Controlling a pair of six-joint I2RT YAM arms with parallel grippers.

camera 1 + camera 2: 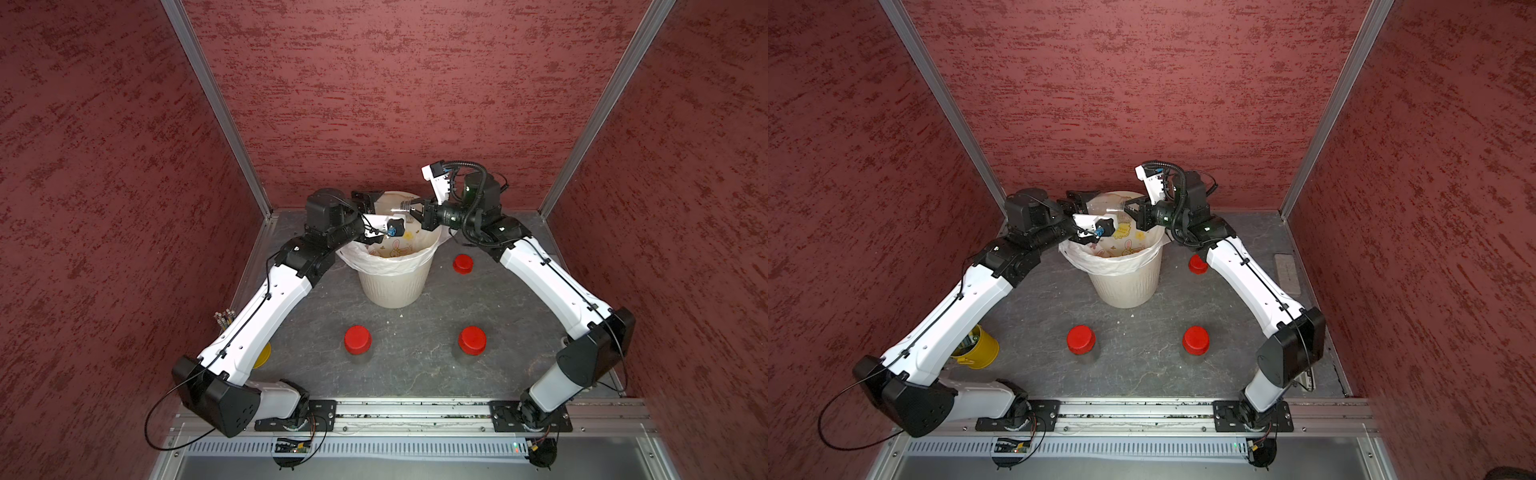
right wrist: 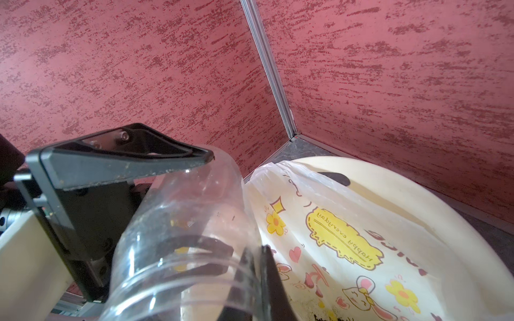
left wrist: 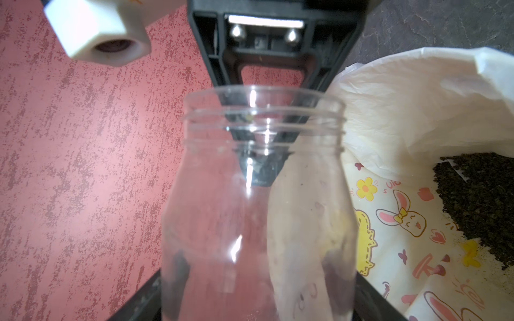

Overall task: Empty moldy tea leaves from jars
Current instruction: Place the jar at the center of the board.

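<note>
Fingers (image 3: 207, 50) of the right gripper (image 1: 411, 211) are closed to a pinch on the mouth rim of the clear cylindrical plastic jar (image 3: 256, 222), which has no lid and looks empty. Left gripper (image 1: 374, 199) fingers (image 3: 139, 305) flank the jar body; contact cannot be determined. Jar location: above the upper rim of the large cream ribbed bin (image 1: 395, 286), centre frame in both top views. Long axis: near horizontal, mouth toward frame right. Judged step: transfer of the emptied jar. Next: confirm left clearance, then withdraw.
</note>
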